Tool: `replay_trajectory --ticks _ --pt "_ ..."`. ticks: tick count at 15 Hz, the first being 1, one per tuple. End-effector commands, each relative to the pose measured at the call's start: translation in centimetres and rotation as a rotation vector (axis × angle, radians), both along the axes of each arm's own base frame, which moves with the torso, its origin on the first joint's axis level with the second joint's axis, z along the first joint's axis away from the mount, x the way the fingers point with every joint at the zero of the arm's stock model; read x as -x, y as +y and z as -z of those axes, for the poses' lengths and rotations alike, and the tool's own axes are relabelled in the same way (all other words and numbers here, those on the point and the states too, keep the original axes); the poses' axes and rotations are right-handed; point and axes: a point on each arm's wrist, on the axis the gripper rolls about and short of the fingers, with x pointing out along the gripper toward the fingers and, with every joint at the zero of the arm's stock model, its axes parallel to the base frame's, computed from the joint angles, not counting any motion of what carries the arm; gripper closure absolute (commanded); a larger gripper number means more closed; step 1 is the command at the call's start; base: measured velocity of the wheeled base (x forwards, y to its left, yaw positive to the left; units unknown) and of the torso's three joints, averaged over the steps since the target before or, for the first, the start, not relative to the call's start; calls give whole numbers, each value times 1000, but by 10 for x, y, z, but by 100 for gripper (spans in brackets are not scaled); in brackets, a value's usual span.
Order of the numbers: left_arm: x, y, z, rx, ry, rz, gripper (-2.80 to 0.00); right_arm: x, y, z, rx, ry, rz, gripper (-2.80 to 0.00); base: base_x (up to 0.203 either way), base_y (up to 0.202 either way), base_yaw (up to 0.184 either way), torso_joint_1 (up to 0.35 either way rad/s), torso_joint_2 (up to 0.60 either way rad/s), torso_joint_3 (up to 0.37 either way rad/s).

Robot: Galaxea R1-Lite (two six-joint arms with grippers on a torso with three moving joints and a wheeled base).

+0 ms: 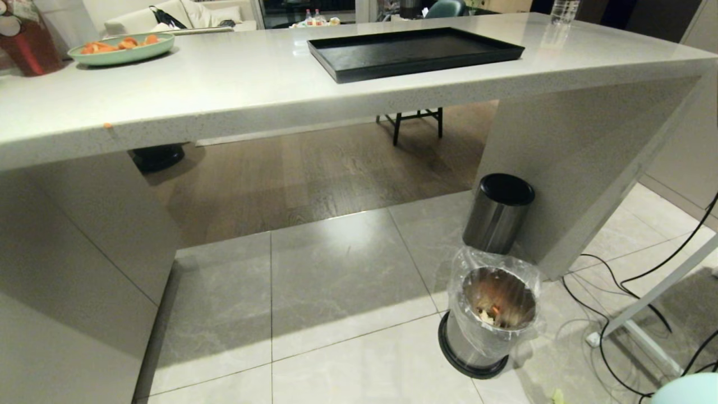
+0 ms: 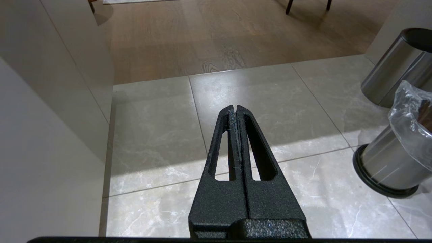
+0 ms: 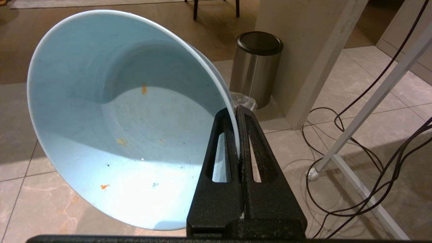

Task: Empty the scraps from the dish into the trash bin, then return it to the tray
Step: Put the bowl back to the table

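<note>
Tiled floor under a pale stone counter; large flat black rectangular tray [image 1: 415,53] sits at twelve o'clock on top. My right gripper [image 3: 238,114] is clamped on the rim of the small light-blue bowl [image 3: 128,118], nearly empty, specks stuck. Steel bag-lined trash bin [image 1: 493,322] at four o'clock holds scraps [image 1: 491,314]. My left gripper [image 2: 235,109] is closed, empty. Risk: thin rim pinch slips lifting to the tray. Bowl mostly cut off in head view.

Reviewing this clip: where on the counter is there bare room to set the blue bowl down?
The black tray is bare across its whole floor. Bare counter also lies between it and the green plate. The far left corner is crowded by that plate and a red container.
</note>
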Motion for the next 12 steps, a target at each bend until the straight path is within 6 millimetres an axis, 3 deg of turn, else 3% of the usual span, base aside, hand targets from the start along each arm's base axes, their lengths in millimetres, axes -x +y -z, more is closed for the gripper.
replay_trajectory --ticks 1,4,10,12 --pt "0 0 0 1 1 1 0 0 0 0 -7 0 0 0 0 0 0 0 0 0" --pt "0 0 0 1 1 0 0 0 0 0 -55 1 1 0 0 0 0 0 0 0" --pt "0 0 0 1 1 0 0 0 0 0 -58 1 1 0 -1 -5 112 2 4 3" --pt "0 0 0 1 1 0 0 0 0 0 -59 1 1 0 0 0 0 0 0 0"
